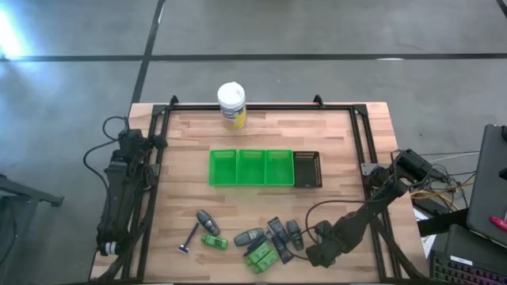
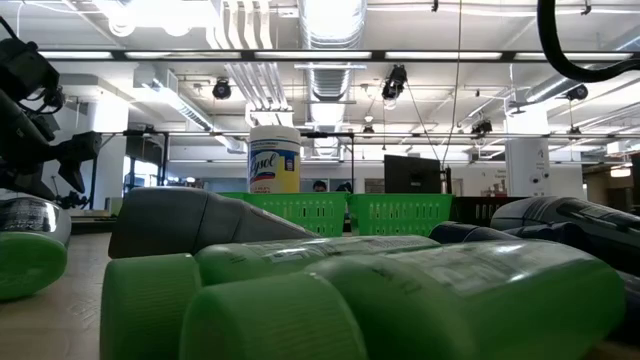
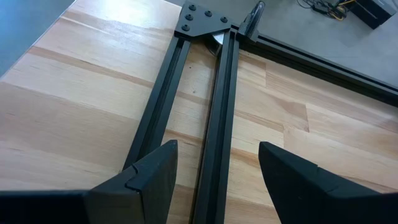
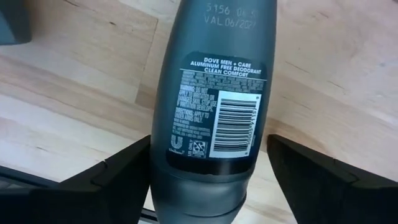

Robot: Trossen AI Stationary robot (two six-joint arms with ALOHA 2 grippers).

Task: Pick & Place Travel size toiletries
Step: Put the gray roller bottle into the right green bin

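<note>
The toiletries lie in a loose cluster (image 1: 261, 241) near the table's near edge: dark grey bottles, bright green bottles (image 2: 400, 300) and a thin razor (image 1: 190, 237). My right gripper (image 1: 315, 247) is low at the cluster's right end and open. Its fingers stand on either side of a dark grey deodorant bottle (image 4: 211, 93) that lies flat on the wood. My left arm (image 1: 119, 198) waits along the table's left edge. Its gripper (image 3: 217, 155) is open above the black frame rails. My right gripper's fingers lie level along the grey deodorant's lower body (image 4: 205, 186). One finger (image 4: 124, 174) sits close against the bottle's side, and I cannot tell whether it touches. The other finger (image 4: 311, 180) stands clearly apart. The bottle rests flat on the table.
A green compartment tray (image 1: 252, 167) with a dark end bin (image 1: 307, 169) sits mid-table. A white-lidded jar with a yellow label (image 1: 231, 105) stands at the far edge. Black frame rails (image 3: 186, 99) run along the table's sides. Bare wood lies between tray and cluster.
</note>
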